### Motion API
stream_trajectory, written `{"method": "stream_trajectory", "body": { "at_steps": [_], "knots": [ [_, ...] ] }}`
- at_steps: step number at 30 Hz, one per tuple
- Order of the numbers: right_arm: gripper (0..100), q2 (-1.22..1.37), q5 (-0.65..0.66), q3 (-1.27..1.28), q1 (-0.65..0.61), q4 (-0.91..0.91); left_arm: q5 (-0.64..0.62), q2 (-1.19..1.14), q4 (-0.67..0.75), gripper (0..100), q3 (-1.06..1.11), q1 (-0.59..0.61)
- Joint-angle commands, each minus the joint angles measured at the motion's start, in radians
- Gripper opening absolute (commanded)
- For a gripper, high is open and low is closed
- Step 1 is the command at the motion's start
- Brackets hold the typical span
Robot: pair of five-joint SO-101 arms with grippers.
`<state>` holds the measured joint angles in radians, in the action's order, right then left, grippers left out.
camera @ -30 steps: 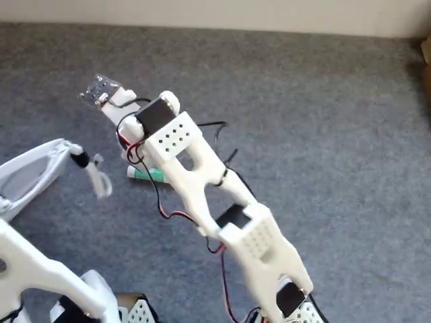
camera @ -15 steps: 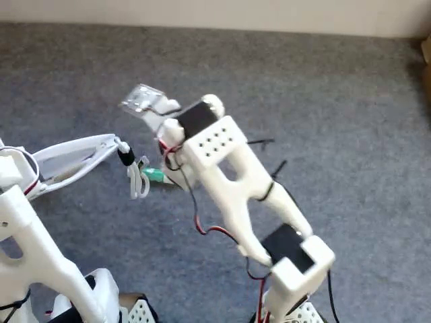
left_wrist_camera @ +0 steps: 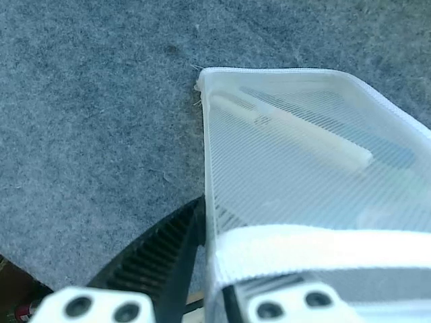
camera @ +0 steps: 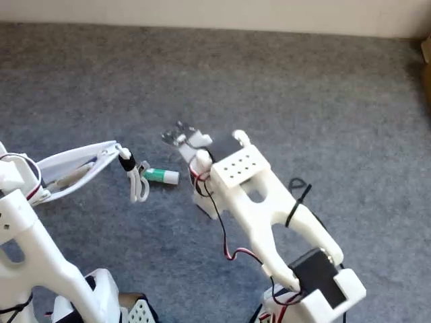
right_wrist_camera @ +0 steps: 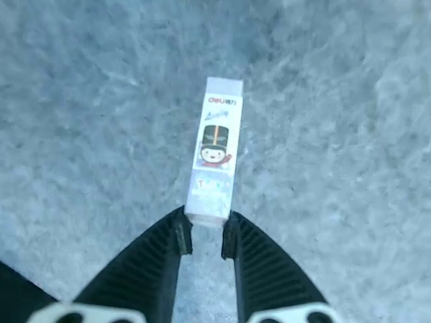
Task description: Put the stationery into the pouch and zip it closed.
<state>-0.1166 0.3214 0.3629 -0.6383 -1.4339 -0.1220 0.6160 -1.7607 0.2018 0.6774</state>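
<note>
The white mesh pouch [camera: 74, 168] hangs at the left of the high view, its dark zipper pull [camera: 126, 161] and a white loop [camera: 139, 186] dangling at its tip. My left gripper [left_wrist_camera: 210, 269] is shut on the pouch's edge [left_wrist_camera: 283, 182], and a white pen [left_wrist_camera: 296, 131] lies inside it. A green and white tube [camera: 160, 176] lies on the carpet just right of the loop. In the right wrist view, my right gripper [right_wrist_camera: 204, 235] is shut on the near end of a white eraser [right_wrist_camera: 215, 155] with a cartoon soldier sleeve, low over the carpet.
Grey carpet [camera: 323, 101] covers the whole work area, with a pale wall strip along the far edge. The right arm [camera: 249, 185] stretches from the near right corner to the middle. The left arm's base [camera: 34, 262] fills the near left corner.
The right arm has swung right and drawn back toward its base, uncovering the green tube. The pouch has shifted right.
</note>
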Motion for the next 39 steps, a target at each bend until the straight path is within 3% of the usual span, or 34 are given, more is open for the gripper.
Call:
{"method": "stream_trajectory", "body": {
  "at_steps": [1,4,16,22,39],
  "knots": [
    [6.8,-0.065,0.005,0.042,0.015,0.042,-0.008,-0.010,-0.003,1,0.001,-0.024],
    [13.0,-0.065,0.005,0.056,0.012,0.044,-0.008,-0.010,-0.003,1,0.002,-0.022],
    [13.1,-0.064,0.000,0.051,-0.028,0.048,-0.008,-0.010,-0.003,1,0.002,-0.022],
    [13.1,-0.053,-0.133,0.077,-0.085,0.186,-0.008,-0.010,-0.003,1,0.002,-0.022],
    [13.1,0.257,-0.138,-0.036,-0.047,0.193,-0.008,-0.010,-0.003,1,0.004,-0.022]
  ]
}}
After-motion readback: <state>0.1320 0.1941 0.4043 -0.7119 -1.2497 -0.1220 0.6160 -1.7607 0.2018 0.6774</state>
